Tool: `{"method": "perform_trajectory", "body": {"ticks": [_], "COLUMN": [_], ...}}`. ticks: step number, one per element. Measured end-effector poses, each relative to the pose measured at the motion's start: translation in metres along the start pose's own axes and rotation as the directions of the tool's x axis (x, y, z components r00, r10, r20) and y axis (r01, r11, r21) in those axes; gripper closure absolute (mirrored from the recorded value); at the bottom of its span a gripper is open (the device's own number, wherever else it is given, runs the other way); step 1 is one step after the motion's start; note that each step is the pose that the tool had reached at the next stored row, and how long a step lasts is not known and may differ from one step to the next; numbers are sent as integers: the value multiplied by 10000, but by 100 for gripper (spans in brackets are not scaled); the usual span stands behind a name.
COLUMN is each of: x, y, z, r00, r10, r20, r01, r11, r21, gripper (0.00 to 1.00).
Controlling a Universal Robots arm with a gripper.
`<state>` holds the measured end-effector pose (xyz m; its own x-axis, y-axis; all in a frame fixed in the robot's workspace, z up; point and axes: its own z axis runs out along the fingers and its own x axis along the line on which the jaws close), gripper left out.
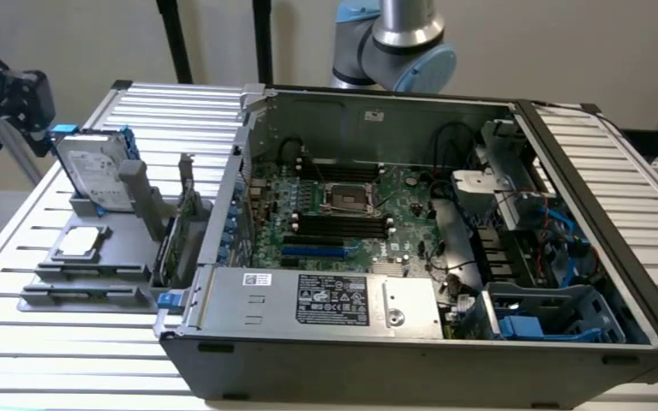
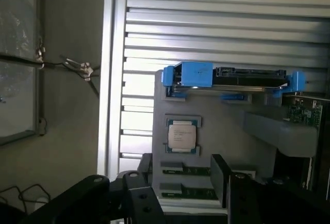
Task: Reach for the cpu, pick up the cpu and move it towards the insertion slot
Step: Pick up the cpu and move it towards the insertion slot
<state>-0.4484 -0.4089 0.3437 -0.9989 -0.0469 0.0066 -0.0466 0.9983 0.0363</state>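
Nearest the wrist camera, the arm's black fingers point(image 2: 219, 175) stand apart and empty. Just beyond their tips, the small square silvery cpu point(image 2: 181, 135) lies flat in a grey tray point(image 2: 227, 131) on the slatted metal surface point(image 1: 32, 342), at the exterior view's lower left. Farther to that view's right, inside the open computer case point(image 1: 421, 360), sits the silver-framed square insertion slot point(image 1: 348, 198), well apart from the cpu.

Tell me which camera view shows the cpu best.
The wrist view. There the cpu faces the camera, its pale metal top and printed marking plain, seated in the grey tray. The exterior view catches the cpu at a slant on that tray, at the exterior view's left of the computer case.
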Motion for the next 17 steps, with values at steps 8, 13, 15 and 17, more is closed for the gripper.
{"method": "perform_trajectory", "body": {"ticks": [8, 13, 15, 17], "x": [3, 4, 5, 5], "y": [-4, -45, -66, -86], "z": [124, 215, 251, 286], "r00": [10000, 10000, 10000, 10000], "r10": [0, -1, -1, -1], "r20": [-5, -3, -3, -3], "r01": [0, 1, 1, 1], "r11": [10000, 10000, 10000, 10000], "r21": [0, -1, -1, -1], "gripper": [24, 24, 24, 24]}}
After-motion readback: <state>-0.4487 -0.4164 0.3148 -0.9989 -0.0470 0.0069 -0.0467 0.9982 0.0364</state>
